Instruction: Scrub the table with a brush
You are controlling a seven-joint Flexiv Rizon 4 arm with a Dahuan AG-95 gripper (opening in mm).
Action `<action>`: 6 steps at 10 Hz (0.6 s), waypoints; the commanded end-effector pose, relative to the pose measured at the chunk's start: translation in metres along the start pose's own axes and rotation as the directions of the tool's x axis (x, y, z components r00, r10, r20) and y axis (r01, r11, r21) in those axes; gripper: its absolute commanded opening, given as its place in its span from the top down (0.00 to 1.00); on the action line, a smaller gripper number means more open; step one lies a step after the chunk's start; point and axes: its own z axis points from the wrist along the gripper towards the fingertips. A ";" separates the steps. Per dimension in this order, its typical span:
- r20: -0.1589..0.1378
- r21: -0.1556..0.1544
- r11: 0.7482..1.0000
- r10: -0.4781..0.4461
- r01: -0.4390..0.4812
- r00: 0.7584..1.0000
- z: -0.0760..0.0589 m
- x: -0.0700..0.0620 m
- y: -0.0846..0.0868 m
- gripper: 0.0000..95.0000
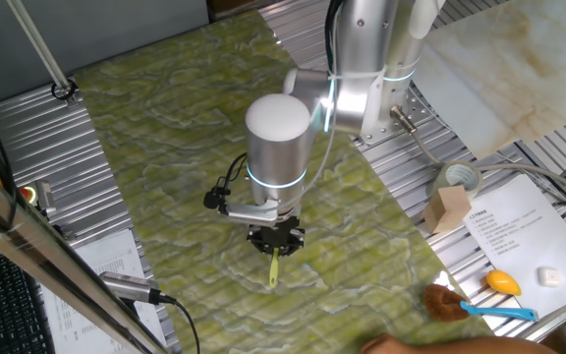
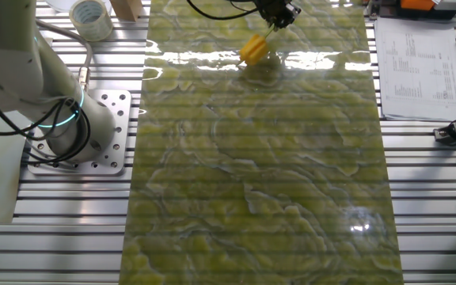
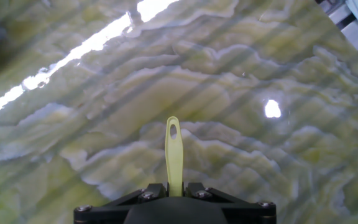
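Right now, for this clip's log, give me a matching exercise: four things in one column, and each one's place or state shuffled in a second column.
Things:
1. brush
2. gripper
3. tape roll
4. blue-handled brush

Places or states:
A. lying with its head on the marbled surface's edge and its handle reaching to a printed sheet
B. shut on a thin handle
C. yellow head down at the table
D. standing on ribbed metal off the marbled surface

Pairs: 1-C, 2-B, 3-D, 4-A
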 end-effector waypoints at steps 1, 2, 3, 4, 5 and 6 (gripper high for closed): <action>0.000 0.001 1.000 -0.001 0.001 1.000 0.003 0.001 -0.001 1.00; 0.000 0.000 1.000 0.001 -0.001 1.000 0.005 0.001 -0.001 1.00; 0.000 0.001 1.000 0.002 -0.002 1.000 0.005 0.001 -0.001 1.00; 0.004 0.003 1.000 0.000 0.000 1.000 0.006 0.001 -0.001 1.00; 0.013 0.007 1.000 -0.005 0.005 1.000 0.009 0.002 0.000 1.00; 0.016 0.008 1.000 -0.006 0.005 1.000 0.011 0.002 0.000 1.00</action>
